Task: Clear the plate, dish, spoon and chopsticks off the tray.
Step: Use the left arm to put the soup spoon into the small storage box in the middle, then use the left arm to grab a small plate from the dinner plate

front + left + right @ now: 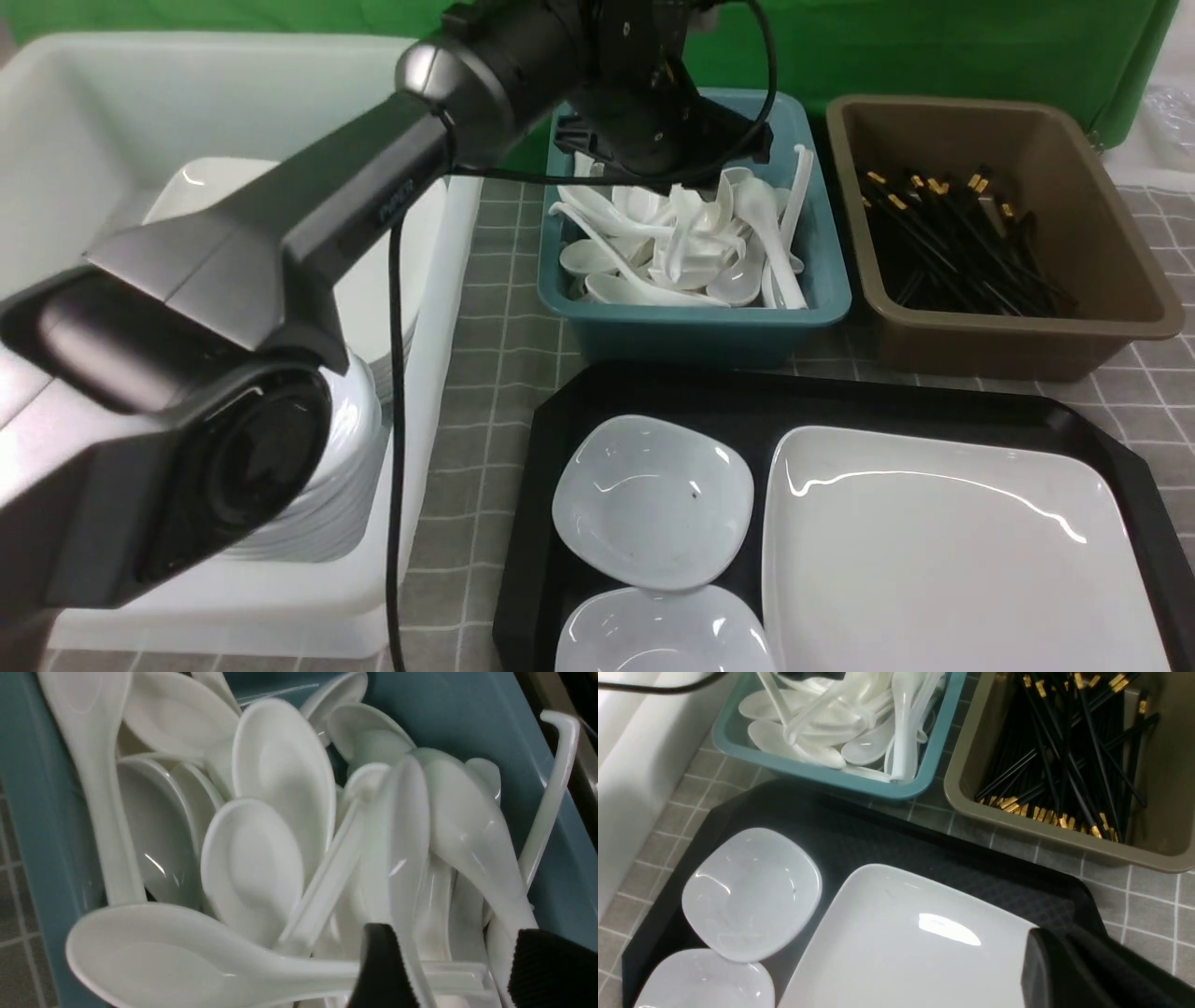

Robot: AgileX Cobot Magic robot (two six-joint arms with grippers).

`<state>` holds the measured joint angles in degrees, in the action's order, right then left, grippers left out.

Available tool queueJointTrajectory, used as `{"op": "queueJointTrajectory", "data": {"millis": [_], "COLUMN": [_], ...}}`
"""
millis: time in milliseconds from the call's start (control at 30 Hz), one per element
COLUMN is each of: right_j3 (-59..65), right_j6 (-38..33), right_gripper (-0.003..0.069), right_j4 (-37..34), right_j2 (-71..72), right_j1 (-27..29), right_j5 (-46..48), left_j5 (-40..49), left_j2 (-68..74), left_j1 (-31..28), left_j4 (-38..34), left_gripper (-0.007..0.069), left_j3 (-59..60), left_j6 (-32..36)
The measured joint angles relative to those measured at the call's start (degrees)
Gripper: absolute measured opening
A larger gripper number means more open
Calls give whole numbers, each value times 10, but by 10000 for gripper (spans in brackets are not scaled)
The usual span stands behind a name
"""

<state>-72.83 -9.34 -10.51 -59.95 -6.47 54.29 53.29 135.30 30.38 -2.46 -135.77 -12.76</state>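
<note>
The black tray (653,392) holds the large white square plate (952,560) and two small rounded-square dishes (653,499) (663,635). No spoon or chopsticks lie on the tray. My left gripper (467,970) is open, low over the teal tub (700,327) of white spoons. One blurred spoon (406,835) stands on edge between its fingers, with no pad touching it. In the front view the left wrist (653,121) hides the jaws. My right gripper (1069,970) looks shut, over a corner of the plate (901,952) on the tray (878,830).
A brown tub (1027,336) of black gold-capped chopsticks (952,243) stands right of the teal tub. A big white tub (429,373) on the left holds stacked white plates (355,448). The left arm stretches across the front view. A grey checked cloth covers the table.
</note>
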Motion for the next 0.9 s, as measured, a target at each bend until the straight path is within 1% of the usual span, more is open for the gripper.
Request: {"op": "queueJointTrajectory", "data": {"millis": [33,67,100,167,200,233,267,300,333,367,400,433,467,500,600,700,767,833,900], "right_j3": [0,0,0,0,0,0,0,0,0,0,0,0,0,0,0,0,0,0,0], "right_j6": [-2,-2,-3,-4,-4,-4,-4,-4,-4,-4,-4,-4,-4,-4,-4,-4,-4,-5,-6], "right_gripper": [78,78,80,80,80,80,81,81,82,82,83,82,82,85,90,90,90,91,91], "right_j4": [0,0,0,0,0,1,1,-1,0,0,0,0,0,0,-1,-1,-1,-1,-1], "right_j2": [0,0,0,0,0,0,0,0,0,0,0,0,0,0,0,0,0,0,0], "right_j1": [0,0,0,0,0,0,0,0,0,0,0,0,0,0,0,0,0,0,0], "right_j5": [0,0,0,1,1,1,1,1,1,1,1,3,5,9,17,17,17,17,17], "left_j5": [5,5,32,72,112,135,148,151,157,157,157,156,157,157,164,166,142,121,97], "left_j2": [-2,-2,-13,-24,-37,-50,-64,-69,-91,-94,-104,-119,-143,-163,-200,-211,-209,-203,-194], "left_j1": [0,0,-1,-1,-1,-1,-1,-1,1,2,5,11,23,35,59,66,67,67,67], "left_j4": [2,2,6,5,5,0,-11,-21,-54,-57,-66,-69,-65,-53,-26,-14,2,19,30], "left_gripper": [414,414,465,477,466,433,377,349,171,171,104,62,29,17,7,7,16,42,95], "left_j3": [-4,-4,-19,-32,-43,-45,-45,-45,-36,-34,-22,0,45,83,206,276,329,351,365], "left_j6": [1,1,2,2,8,22,40,47,80,84,94,101,103,104,106,108,95,91,88]}}
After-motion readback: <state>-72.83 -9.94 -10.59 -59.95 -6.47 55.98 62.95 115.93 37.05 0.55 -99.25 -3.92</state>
